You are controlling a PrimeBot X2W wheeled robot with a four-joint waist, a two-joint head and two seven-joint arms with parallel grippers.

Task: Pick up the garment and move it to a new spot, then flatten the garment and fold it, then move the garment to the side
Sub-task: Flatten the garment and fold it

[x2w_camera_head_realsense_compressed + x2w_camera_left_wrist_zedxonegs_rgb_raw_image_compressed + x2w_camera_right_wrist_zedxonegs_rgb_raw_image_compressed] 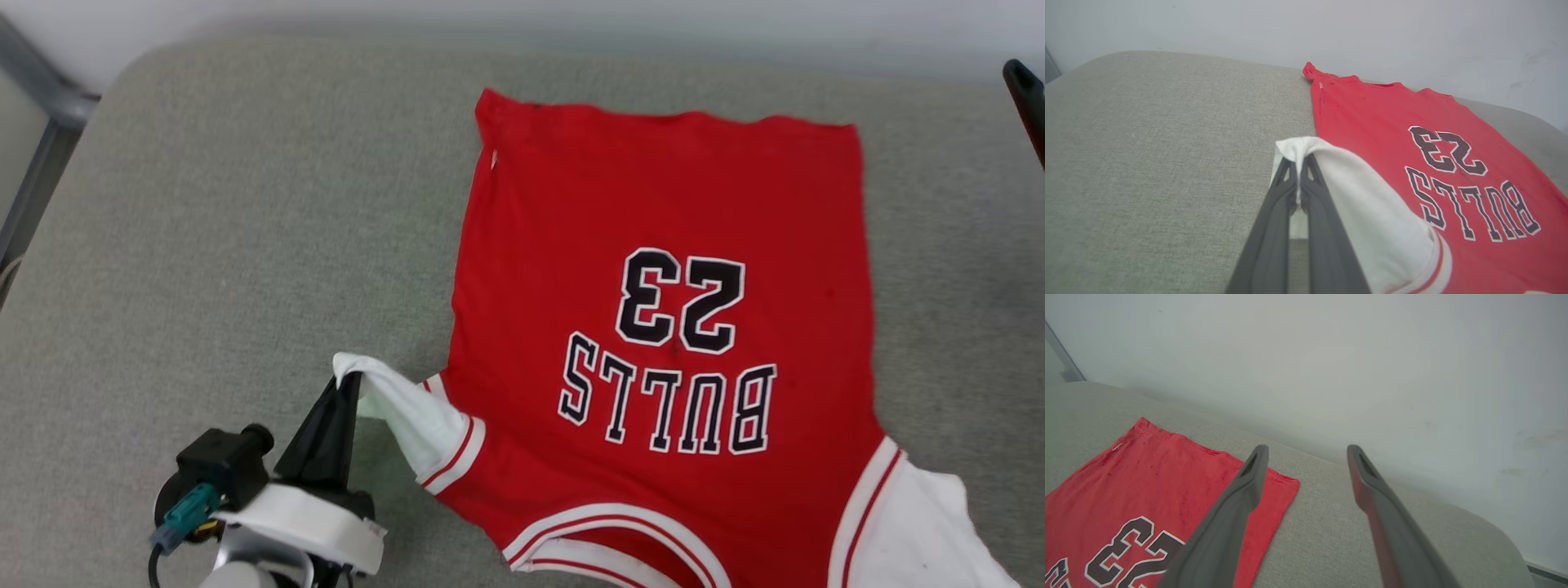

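The garment (653, 204), a red jersey with upside-down "BULLS 23" lettering, lies mostly flat on the grey cushion, hem toward the far wall. My left gripper (349, 380) is shut on the tip of its white left sleeve (408, 416), which is lifted off the cushion and bunched at the fingertips. In the left wrist view the sleeve (1372, 212) drapes over my closed left gripper (1299, 163), with the garment (1372, 118) beyond it. My right gripper (1307, 451) is open and empty, raised above the cushion beside the far right corner of the garment (1147, 473). The other white sleeve (914, 523) lies flat at the lower right.
The grey padded cushion (245, 245) extends wide to the left of the jersey, with a rounded far edge against a pale wall (1331, 355). A grey metal frame (41, 122) stands past its left corner. A dark finger (1027, 98) pokes in at the right edge.
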